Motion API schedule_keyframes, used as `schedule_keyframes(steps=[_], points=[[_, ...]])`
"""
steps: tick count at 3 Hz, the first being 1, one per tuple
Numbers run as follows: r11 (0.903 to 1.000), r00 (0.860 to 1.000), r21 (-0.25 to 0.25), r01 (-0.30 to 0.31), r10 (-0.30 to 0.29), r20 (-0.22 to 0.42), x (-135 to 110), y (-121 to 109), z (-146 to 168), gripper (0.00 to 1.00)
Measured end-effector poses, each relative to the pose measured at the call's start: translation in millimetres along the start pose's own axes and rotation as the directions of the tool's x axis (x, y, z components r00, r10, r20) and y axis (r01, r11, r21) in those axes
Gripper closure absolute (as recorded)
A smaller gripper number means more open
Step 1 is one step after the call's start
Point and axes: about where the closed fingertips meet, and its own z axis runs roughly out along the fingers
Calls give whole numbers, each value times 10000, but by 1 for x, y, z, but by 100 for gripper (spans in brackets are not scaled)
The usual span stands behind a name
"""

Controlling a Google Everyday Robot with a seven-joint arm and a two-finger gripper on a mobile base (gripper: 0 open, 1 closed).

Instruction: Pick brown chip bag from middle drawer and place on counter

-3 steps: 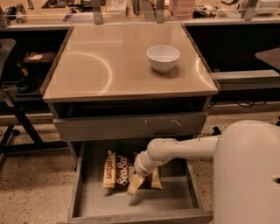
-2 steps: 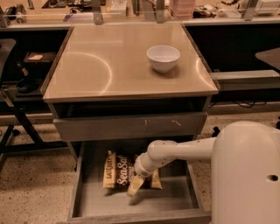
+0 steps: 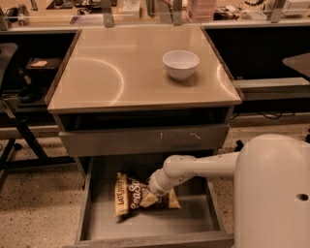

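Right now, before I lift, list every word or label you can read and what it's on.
"LATE JULY": sideways on the cream-yellow left end of the brown chip bag, in the middle drawer.
"Sea S": white script on the bag's dark face; the rest is hidden by the gripper, down at the bag's right half.
Back workbench items: labels too small to read.
White bowl, counter: no text.
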Motion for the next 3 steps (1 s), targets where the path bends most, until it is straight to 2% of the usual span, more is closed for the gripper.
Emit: schedule_keyframes(steps=[2,3], points=[[10000,10000,-21,-33,33,31,0,1,-1,88],[9989,9988,138,-449,446,189,-8,7,-29,100]])
